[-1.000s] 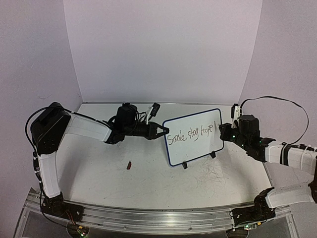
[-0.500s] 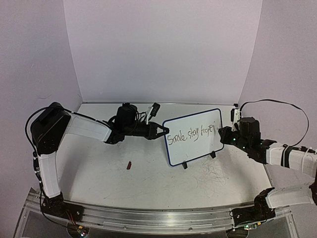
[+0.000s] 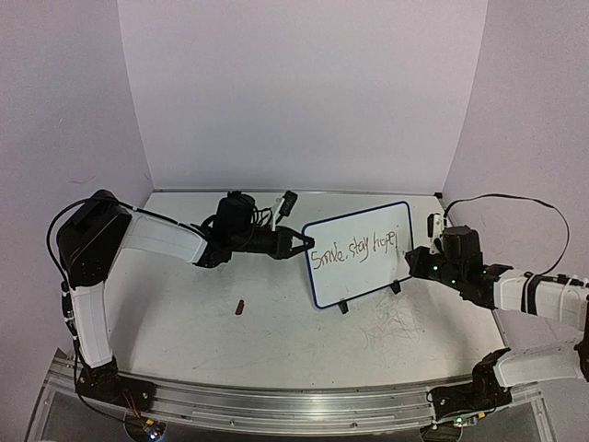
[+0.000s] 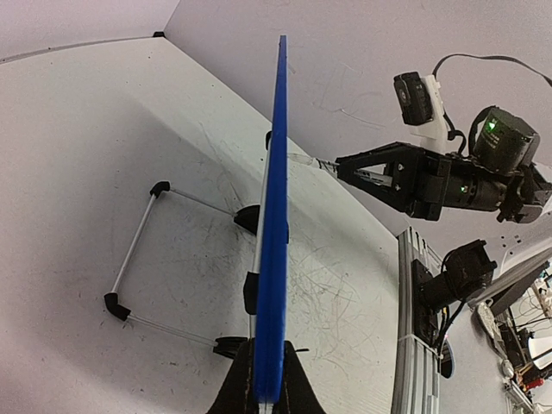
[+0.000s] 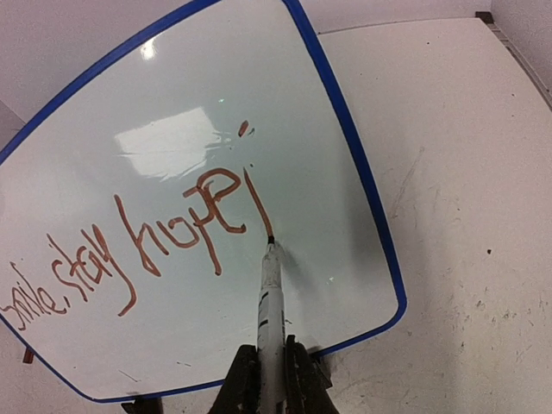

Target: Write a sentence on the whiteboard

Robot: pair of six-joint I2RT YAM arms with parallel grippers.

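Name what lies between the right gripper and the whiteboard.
A marker. The right gripper holds it, and its tip meets the whiteboard. The right wrist view shows this best.

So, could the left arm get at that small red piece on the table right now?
Probably not without letting go. The red piece lies on open table on that arm's side, nothing over it, but the left gripper is shut on the edge of the whiteboard.

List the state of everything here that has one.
whiteboard, standing upright, one edge clamped
sentence, unfinished, reads "Smile, stay hope" plus a stroke
marker, uncapped, tip on the whiteboard
left gripper, shut on whiteboard
right gripper, shut on marker
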